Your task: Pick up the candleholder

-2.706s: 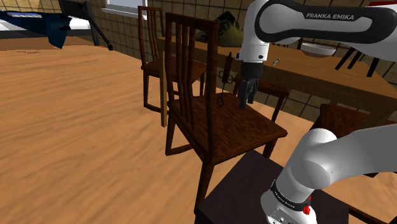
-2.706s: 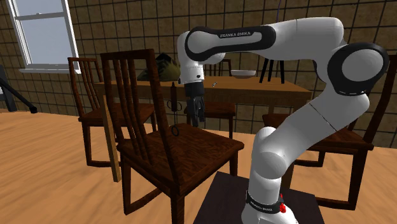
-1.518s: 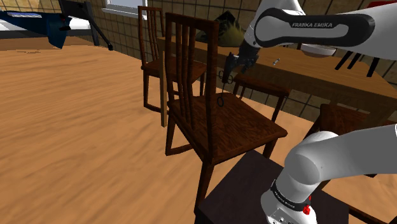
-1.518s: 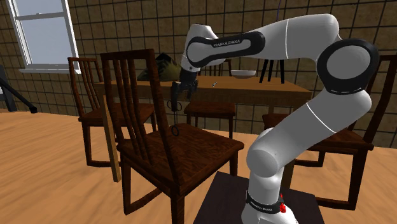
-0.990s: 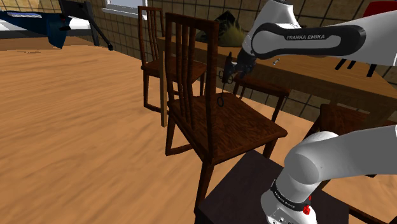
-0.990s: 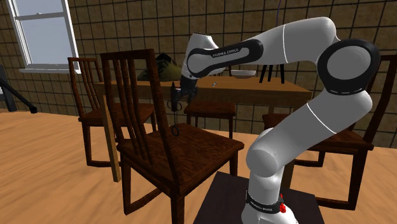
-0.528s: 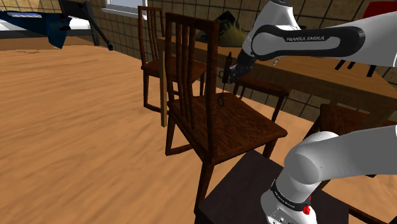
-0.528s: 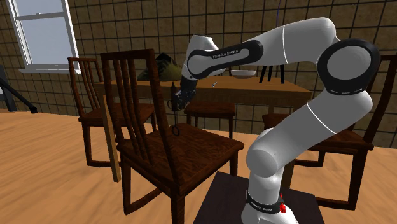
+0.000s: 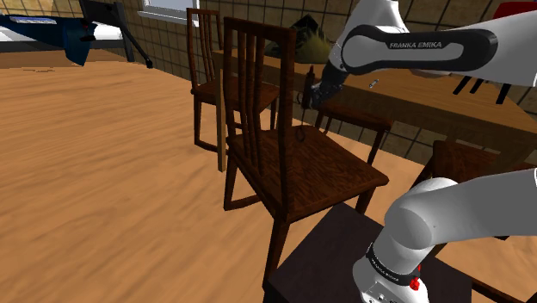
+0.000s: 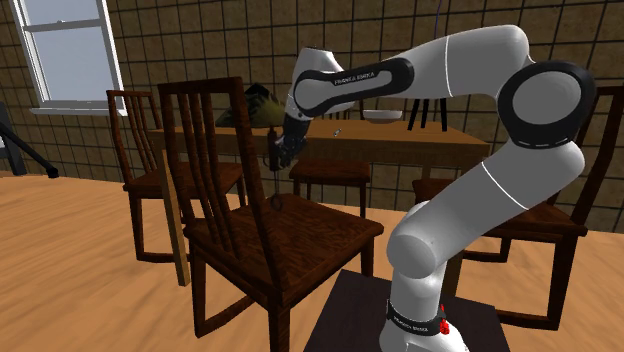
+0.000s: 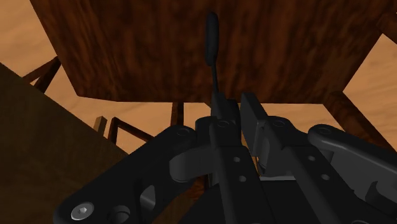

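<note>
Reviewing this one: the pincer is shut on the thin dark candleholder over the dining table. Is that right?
Not over the dining table. The pincer is shut on the thin dark candleholder over the chair seat. The wrist view shows that dark wooden seat lying right behind the holder's stem.

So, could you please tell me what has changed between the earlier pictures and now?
The hand tipped from pointing straight down over the chair seat to a slant, moved to the candleholder stem and closed on it. The candleholder now looks raised slightly off the seat. The chair, the table and the stand stayed put.
</note>
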Tool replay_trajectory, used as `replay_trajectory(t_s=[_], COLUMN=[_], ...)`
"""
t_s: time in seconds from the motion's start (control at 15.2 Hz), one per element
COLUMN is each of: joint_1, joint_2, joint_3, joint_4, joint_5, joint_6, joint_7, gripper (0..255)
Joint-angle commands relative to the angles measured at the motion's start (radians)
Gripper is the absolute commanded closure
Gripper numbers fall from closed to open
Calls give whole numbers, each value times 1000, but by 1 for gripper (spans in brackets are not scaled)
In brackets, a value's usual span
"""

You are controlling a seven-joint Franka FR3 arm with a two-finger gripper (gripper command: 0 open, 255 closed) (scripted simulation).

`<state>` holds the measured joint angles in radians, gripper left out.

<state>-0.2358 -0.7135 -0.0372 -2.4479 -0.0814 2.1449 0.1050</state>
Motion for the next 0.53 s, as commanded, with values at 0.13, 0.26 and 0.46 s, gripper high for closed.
replay_trajectory(t_s=[0.13, 0.26, 0.46], joint_1=[1, 2, 3], joint_2=[1, 5, 12], joint_3=[3, 3, 4], joint_4=[54, 83, 129], joint_5=[3, 4, 6], joint_6=[-53, -79, -117], joint_7=[-1, -3, -5], gripper=[255, 255, 255])
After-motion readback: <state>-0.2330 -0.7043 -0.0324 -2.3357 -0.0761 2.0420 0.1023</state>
